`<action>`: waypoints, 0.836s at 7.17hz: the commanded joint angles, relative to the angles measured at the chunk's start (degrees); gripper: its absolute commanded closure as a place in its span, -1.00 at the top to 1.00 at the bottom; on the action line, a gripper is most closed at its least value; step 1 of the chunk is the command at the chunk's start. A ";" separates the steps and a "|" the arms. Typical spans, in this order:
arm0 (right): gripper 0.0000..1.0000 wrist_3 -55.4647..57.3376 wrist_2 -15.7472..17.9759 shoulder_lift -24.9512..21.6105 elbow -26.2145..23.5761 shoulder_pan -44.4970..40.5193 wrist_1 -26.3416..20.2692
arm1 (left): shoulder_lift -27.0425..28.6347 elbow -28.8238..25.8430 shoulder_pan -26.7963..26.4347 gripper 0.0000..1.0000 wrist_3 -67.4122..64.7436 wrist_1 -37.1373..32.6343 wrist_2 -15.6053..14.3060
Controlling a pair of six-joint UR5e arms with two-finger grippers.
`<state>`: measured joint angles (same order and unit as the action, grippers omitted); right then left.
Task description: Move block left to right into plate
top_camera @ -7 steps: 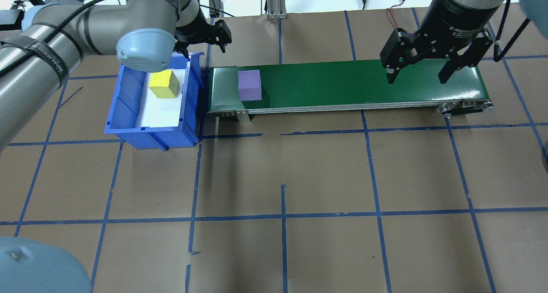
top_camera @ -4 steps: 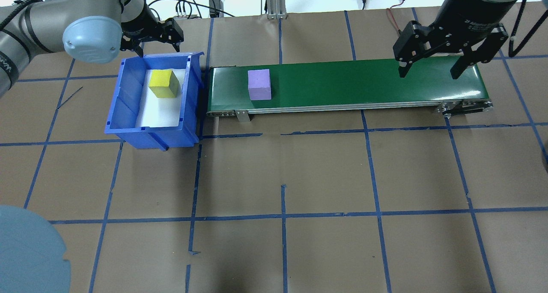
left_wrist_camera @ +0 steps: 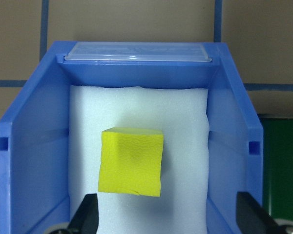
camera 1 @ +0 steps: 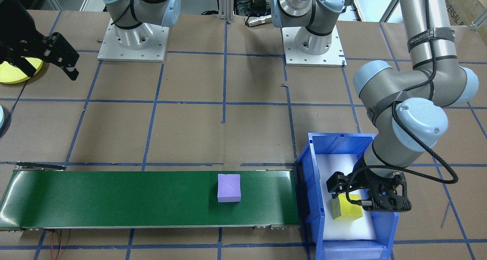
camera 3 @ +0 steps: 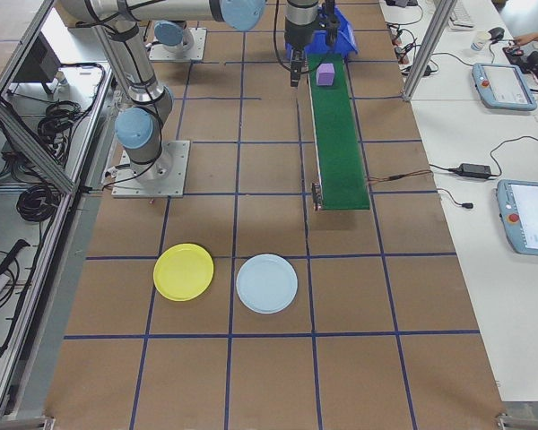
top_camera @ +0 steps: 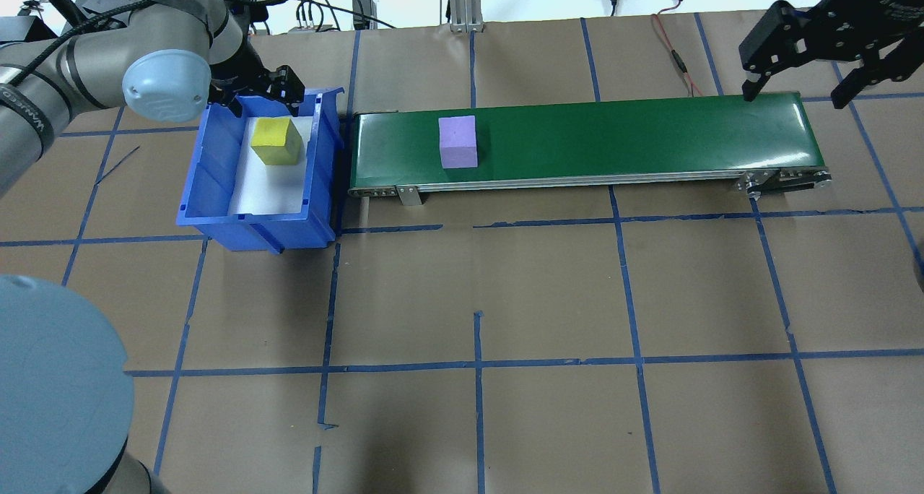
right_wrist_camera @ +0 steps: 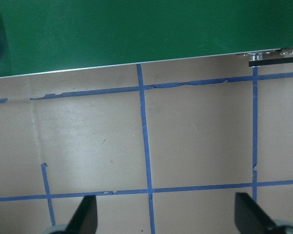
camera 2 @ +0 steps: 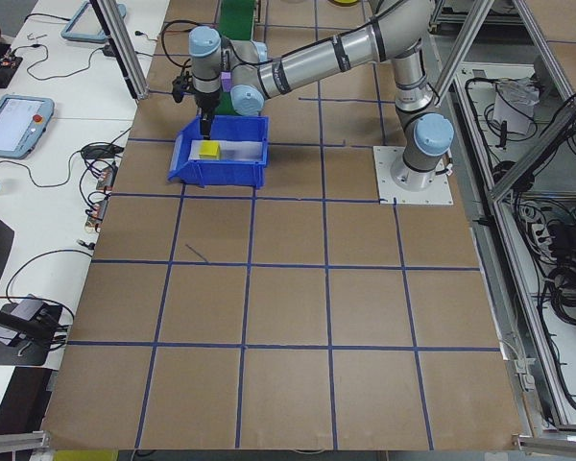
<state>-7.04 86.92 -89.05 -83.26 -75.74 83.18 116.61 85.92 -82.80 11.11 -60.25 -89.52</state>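
A purple block (top_camera: 458,141) (camera 1: 229,187) rides on the green conveyor belt (top_camera: 613,136), left of its middle in the overhead view. A yellow block (top_camera: 276,141) (left_wrist_camera: 132,161) lies on white foam in the blue bin (top_camera: 216,183) at the belt's left end. My left gripper (top_camera: 254,94) (camera 1: 366,194) hangs open over the bin, right above the yellow block and not touching it. My right gripper (top_camera: 798,89) (camera 1: 46,68) is open, empty and raised over the table in front of the belt. The yellow plate (camera 3: 184,271) (camera 1: 11,73) lies on the table off the robot's right side.
A light blue plate (camera 3: 266,283) sits beside the yellow one. The conveyor's frame and roller (top_camera: 787,180) stick out at its right end. A red and black cable (top_camera: 675,53) runs behind the belt. The brown, blue-taped table (top_camera: 476,299) spreads in front.
The purple block has travelled rightward along the belt. My left gripper swung left and came down over the bin. My right gripper rose and moved right. Both stayed open.
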 commanded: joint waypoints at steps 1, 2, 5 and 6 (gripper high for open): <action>1.00 -0.95 0.62 5.43 2.38 5.74 0.93 | 2.12 0.57 1.50 1.00 6.63 1.70 1.71; 1.00 -2.52 0.70 8.33 3.79 7.60 1.28 | 4.39 0.74 1.50 1.00 6.64 3.63 1.80; 1.00 -5.70 0.53 11.61 3.02 9.72 7.17 | 5.38 3.63 2.99 1.00 7.34 4.70 5.38; 1.00 -6.75 0.01 13.53 3.19 9.82 10.56 | 5.47 4.08 3.08 1.00 7.34 5.75 5.49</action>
<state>-12.67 87.38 -77.46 -80.17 -66.32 90.54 121.92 88.99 -80.15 18.33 -55.61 -85.16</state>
